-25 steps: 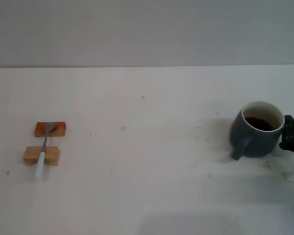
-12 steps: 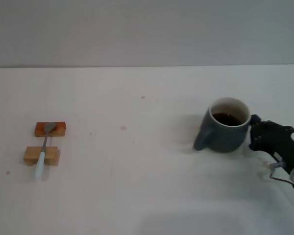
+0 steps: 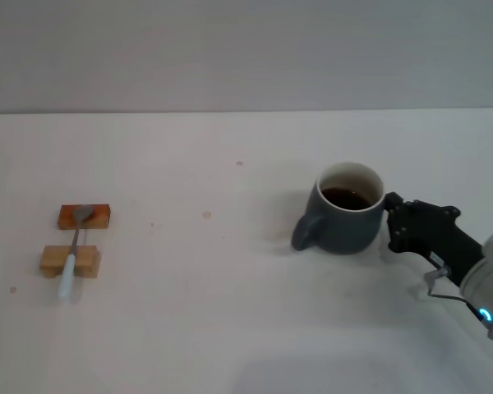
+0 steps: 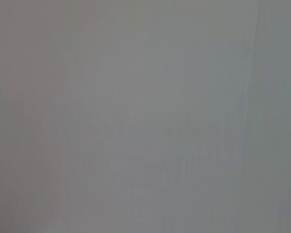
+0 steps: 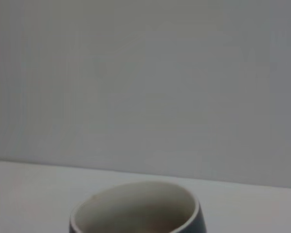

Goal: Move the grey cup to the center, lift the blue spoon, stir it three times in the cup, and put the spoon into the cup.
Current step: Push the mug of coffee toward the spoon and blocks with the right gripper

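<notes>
The right gripper point(image 3: 390, 220), closed and pushing against the grey cup point(image 3: 343, 208), has slid it further from the worktop's right edge.

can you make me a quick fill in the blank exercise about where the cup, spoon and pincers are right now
1. The grey cup holds a dark ____.
2. The blue spoon lies across two wooden ____.
3. The right pincer is at the cup's side opposite its ____.
4. The left pincer is ____ of the head view.

Missing words: liquid; blocks; handle; out
</notes>
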Tool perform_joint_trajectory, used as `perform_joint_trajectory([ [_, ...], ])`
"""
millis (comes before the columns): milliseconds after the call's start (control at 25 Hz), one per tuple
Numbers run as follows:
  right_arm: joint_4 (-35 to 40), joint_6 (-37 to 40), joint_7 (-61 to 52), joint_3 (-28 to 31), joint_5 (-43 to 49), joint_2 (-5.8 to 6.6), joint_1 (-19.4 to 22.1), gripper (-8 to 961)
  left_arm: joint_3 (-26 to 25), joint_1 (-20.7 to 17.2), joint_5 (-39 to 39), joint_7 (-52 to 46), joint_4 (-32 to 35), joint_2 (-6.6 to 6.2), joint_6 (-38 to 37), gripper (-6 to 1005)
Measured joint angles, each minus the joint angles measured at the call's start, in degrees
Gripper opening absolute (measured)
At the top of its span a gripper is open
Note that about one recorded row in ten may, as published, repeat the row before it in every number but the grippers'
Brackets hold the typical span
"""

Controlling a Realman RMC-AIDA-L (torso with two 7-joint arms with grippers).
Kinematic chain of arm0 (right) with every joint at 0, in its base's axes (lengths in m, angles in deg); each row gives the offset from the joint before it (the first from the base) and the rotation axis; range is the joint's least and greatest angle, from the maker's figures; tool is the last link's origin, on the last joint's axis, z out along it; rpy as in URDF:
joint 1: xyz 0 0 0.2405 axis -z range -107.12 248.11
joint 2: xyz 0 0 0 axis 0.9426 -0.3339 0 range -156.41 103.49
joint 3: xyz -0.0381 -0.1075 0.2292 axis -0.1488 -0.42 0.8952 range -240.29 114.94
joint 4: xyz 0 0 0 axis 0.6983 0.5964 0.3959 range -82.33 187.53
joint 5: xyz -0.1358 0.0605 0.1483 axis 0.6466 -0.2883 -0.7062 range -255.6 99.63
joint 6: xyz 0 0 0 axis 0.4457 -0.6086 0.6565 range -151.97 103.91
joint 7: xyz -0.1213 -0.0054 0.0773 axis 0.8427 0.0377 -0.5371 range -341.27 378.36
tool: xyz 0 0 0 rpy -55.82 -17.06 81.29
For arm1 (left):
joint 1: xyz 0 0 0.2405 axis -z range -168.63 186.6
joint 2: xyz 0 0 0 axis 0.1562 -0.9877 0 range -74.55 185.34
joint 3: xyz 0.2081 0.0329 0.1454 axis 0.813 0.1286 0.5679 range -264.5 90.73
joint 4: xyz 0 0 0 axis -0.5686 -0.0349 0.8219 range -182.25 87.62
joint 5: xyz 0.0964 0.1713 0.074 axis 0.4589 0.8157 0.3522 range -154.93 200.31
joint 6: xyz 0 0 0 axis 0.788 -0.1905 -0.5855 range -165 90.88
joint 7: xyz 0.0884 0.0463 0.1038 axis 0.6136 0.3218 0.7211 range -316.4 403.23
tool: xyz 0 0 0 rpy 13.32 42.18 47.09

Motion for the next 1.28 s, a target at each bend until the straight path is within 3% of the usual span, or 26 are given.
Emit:
perform_joint_trajectory([
  [800,-0.8,-3.8,-2.2,-6.7,2.8,-0.2,-7.4,0,0.2,-1.2,-0.1,-1.4,-0.1,-0.14,-1.0,785],
  [1280,-1.7,-4.3,-2.2,-8.7,2.8,-0.3,-9.0,-1,0.6,-1.5,-0.1,-1.5,0.1,-0.05,-1.0,785],
])
